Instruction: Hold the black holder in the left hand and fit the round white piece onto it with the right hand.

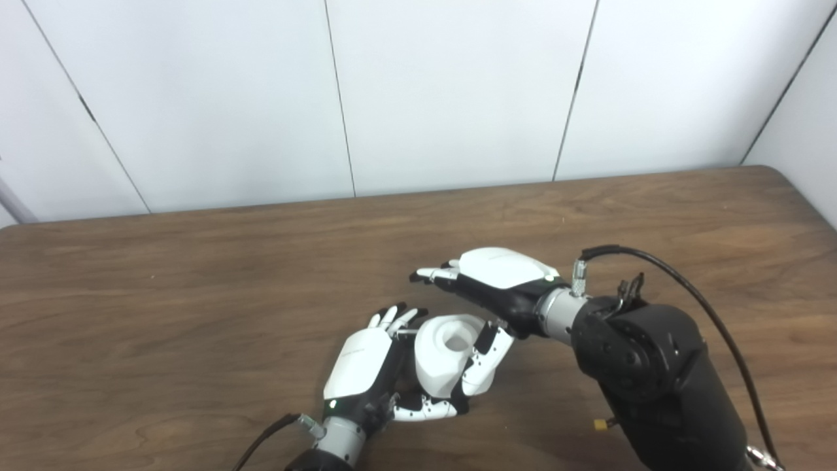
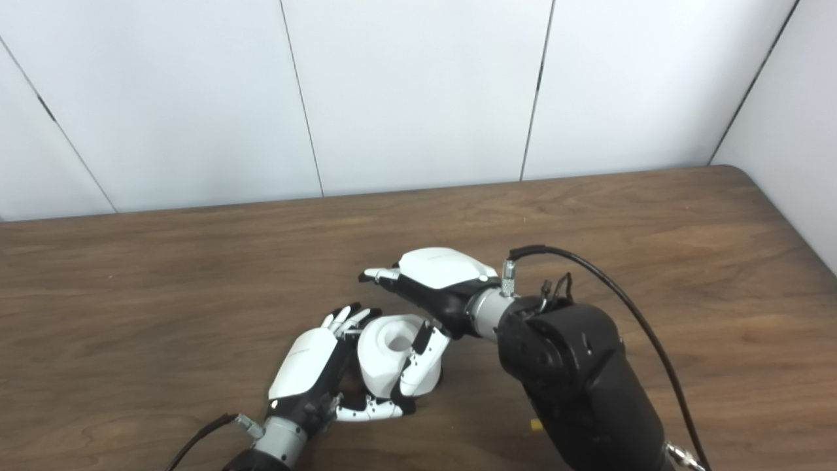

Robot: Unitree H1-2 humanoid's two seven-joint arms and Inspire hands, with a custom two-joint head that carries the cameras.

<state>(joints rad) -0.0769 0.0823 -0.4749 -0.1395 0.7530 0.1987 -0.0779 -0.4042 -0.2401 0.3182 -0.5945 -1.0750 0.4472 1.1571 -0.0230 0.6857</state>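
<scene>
The round white piece [image 1: 444, 353] is a thick white cylinder with a hole in its top. It sits low over the table in my left hand [image 1: 363, 369], whose fingers and thumb curl round its left side and front. I cannot make out the black holder; any of it lies hidden under the piece and the hand. My right hand [image 1: 497, 275] is just behind and right of the piece, with its fingers straight and pointing left above it. Its thumb [image 1: 485, 366] reaches down against the piece's right side. The piece also shows in the right eye view [image 2: 387, 353].
The brown wooden table [image 1: 196, 294] runs to a white panelled wall at the back. Its right corner [image 1: 791, 190] is rounded. My bulky black right forearm [image 1: 660, 386] fills the lower right, with a black cable looping over it. A small yellow bit [image 1: 599, 425] shows beside it.
</scene>
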